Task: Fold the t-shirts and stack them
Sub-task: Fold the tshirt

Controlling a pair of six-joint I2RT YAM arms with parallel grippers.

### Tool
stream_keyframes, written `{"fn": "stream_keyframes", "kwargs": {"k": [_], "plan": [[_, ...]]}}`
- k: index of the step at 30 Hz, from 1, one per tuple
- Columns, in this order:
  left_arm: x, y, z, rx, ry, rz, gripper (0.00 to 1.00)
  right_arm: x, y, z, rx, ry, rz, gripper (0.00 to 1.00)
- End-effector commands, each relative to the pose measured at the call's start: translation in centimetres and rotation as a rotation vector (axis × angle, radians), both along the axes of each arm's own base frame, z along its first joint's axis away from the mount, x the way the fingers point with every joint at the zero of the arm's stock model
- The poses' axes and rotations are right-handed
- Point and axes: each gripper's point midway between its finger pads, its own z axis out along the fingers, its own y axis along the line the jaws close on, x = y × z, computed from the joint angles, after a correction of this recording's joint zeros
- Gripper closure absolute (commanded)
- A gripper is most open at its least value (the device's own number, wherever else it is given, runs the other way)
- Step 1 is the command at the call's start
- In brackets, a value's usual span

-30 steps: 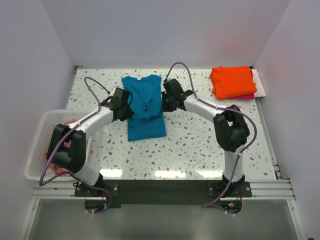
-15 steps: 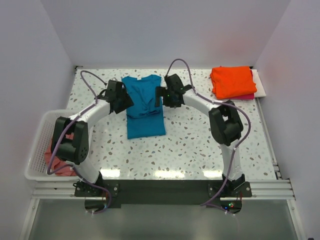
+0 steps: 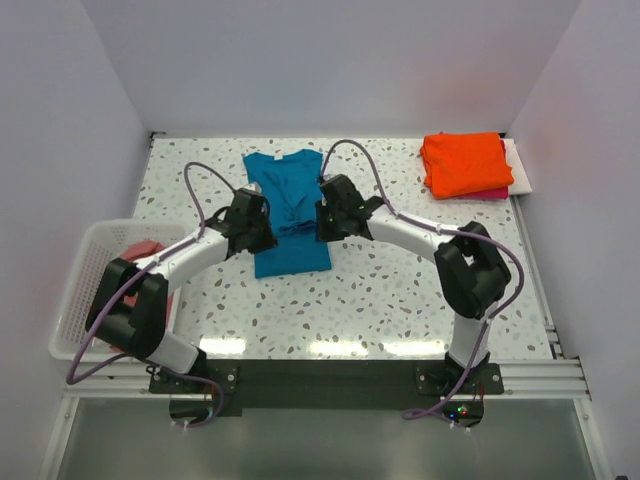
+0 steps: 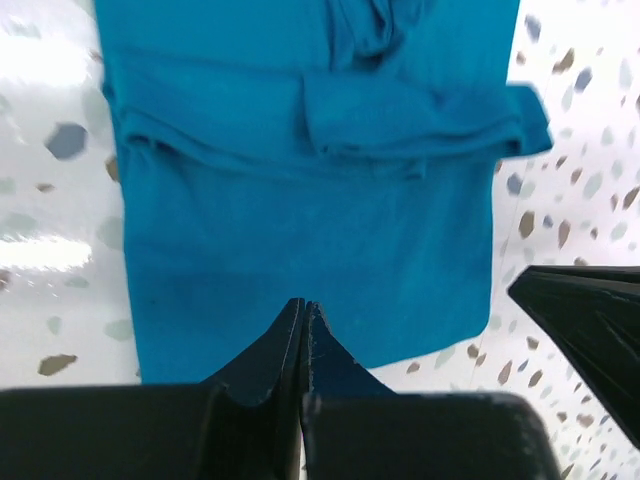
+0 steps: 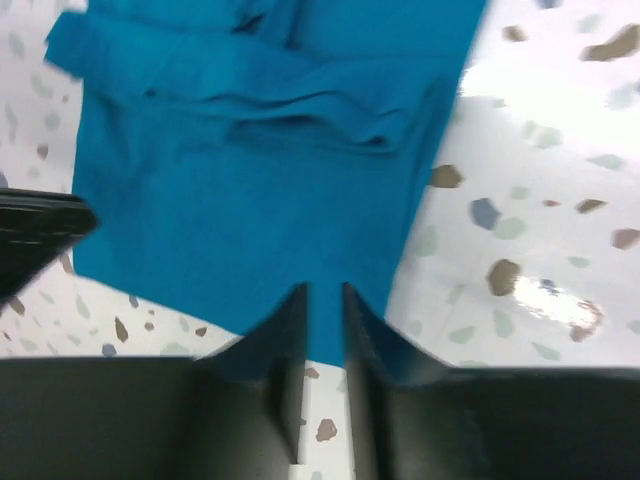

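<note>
**While hovering at teal shirt: pinched shut on left, barely parted on right**

Seen from above, flanking teal shirt (image 3: 292,200): left gripper (image 4: 303,303) at its left edge, right gripper (image 5: 323,292) at its right edge, both about halfway down the garment. Spread lengthwise on table (image 3: 400,290), roughly midway between left and right edges, nearer far edge than near one, with collar toward far edge and hem toward arm bases. Folded in at both sleeves, bunched into wrinkles across the middle, smooth below.

On left: pressed tight together, tips over lower part of teal shirt near its hem, clamped on no cloth as far as can be seen. On right: set a narrow slit apart, tips over near right corner of teal shirt, gripping nothing visible. Cannot tell whether touching cloth or just above it, on either side.

At far right corner: folded orange shirt (image 3: 465,163), stacked on magenta shirt (image 3: 492,193), showing only as a sliver along near side. At left edge: basket (image 3: 70,290), with crumpled salmon shirt (image 3: 145,248) inside, partly hidden behind left arm.
</note>
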Motion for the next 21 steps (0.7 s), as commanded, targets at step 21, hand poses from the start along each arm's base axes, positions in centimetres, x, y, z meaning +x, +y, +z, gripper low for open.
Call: {"fn": "stream_keyframes", "kwargs": {"k": [21], "plan": [[10.1,-2.2,-1.9,0.005,-0.022,0.017,1.00,7.3,4.8,-0.9,0.062,-0.030,-0.048,0.96]]}}
